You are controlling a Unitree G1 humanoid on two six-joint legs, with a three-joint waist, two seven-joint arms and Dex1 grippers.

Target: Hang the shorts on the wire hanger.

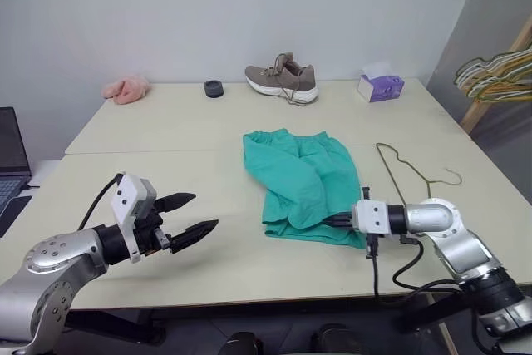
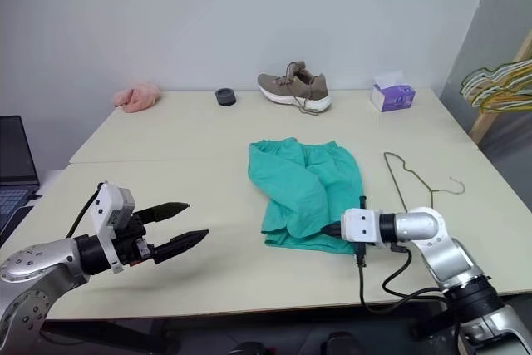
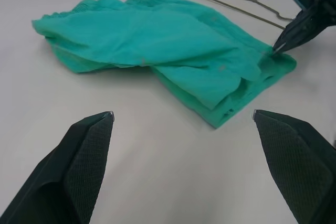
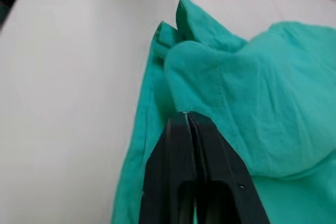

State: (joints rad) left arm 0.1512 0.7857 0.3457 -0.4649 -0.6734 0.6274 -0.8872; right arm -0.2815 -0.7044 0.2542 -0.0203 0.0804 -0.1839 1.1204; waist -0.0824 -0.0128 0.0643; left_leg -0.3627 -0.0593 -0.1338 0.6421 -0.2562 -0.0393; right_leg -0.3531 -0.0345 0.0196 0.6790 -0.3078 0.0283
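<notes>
Shorts [image 1: 301,186] flat beside wire hanger [image 1: 405,174]

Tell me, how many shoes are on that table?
1. A single tan shoe sits at the table's far edge, between a small black ring and a purple tissue box. No mate for it is in view on the table.

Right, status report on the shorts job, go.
Left gripper jaws open, off the cloth. Right gripper jaws shut on the shorts near edge. Wire hanger flat on table beside them, untouched. Nothing in the way.
</notes>
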